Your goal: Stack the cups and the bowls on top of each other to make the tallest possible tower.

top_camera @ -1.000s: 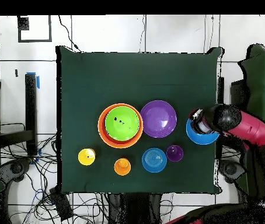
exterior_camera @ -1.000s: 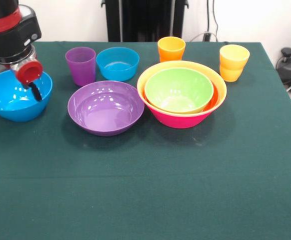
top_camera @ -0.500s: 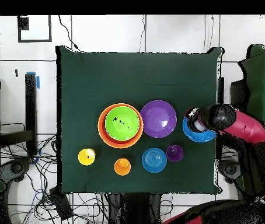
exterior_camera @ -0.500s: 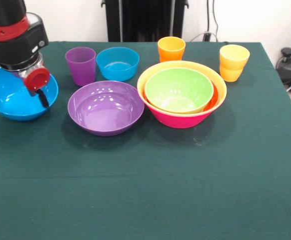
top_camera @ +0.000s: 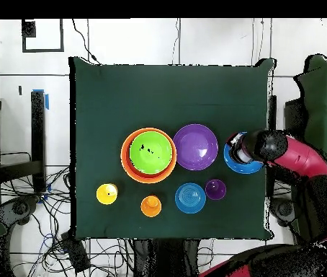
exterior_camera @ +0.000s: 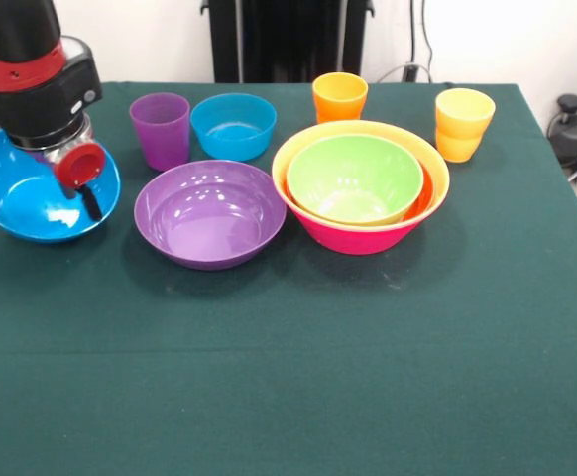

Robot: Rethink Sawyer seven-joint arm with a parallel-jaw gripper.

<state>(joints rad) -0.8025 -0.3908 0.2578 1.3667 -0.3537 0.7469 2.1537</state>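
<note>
Near the middle of the green table [exterior_camera: 368, 377] sits the tower [exterior_camera: 360, 188]: a large pink bowl [exterior_camera: 358, 236] at the bottom, an orange bowl [exterior_camera: 437, 174] nested in it, a thin red-orange rim showing inside that, and a green bowl [exterior_camera: 353, 177] on top. Seen from overhead, the same stack [top_camera: 148, 155] reads as rings of colour around a green centre.

Just beside the tower, in the front view to its left and nearly touching it, a purple bowl [exterior_camera: 209, 213] rests alone on the cloth. Behind that stand a purple cup [exterior_camera: 160, 129] and a small blue bowl [exterior_camera: 233, 125], close together. An orange cup [exterior_camera: 339, 96] stands behind the tower, and a yellow cup [exterior_camera: 463, 124] stands off to its right, near the table's edge; it looks like two yellow tumblers nested, though I can't be sure.

Over at the left edge in the front view, a blue bowl [exterior_camera: 41, 193] sits tilted, its rim raised toward the table's edge. The gripper [exterior_camera: 85, 193] reaches down into it, one dark finger [exterior_camera: 90, 203] inside the bowl against the near wall. From where I stand I cannot tell whether the fingers are pinching the bowl's wall or spread apart. From overhead, the red arm [top_camera: 296, 155] comes in from the side over that bowl [top_camera: 240, 162].
</note>
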